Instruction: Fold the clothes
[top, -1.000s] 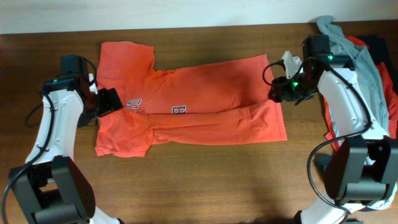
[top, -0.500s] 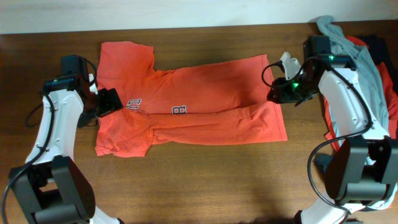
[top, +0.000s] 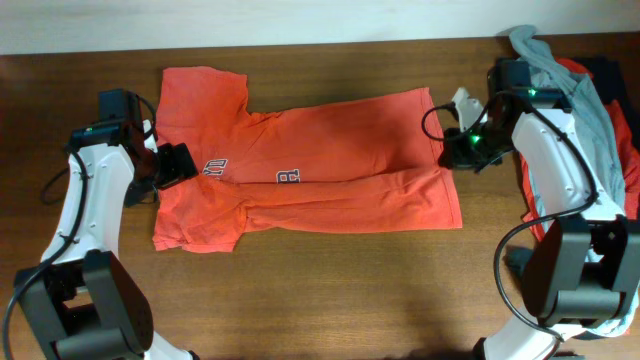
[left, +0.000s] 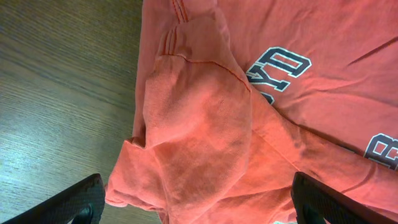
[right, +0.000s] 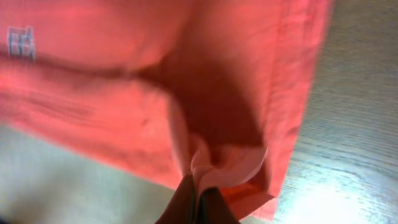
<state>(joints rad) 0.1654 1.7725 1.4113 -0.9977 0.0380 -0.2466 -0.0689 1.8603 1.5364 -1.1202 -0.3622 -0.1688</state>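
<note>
- One pincer is on the cloth. The right gripper is clenched on a pinch of fabric at the hem edge of the orange-red T-shirt, with a small fold bunched between its jaws.
- The left gripper stands wide and released over the rumpled sleeve, grasping nothing.
- The shirt lies spread across the wooden table, its lower long edge partly folded over.
- A pile of grey-blue, red and navy garments sits beside the right arm.

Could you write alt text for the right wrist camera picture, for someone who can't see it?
The right gripper is shut on a pinched fold of the orange-red T-shirt near its hem, over a wooden table.
</note>
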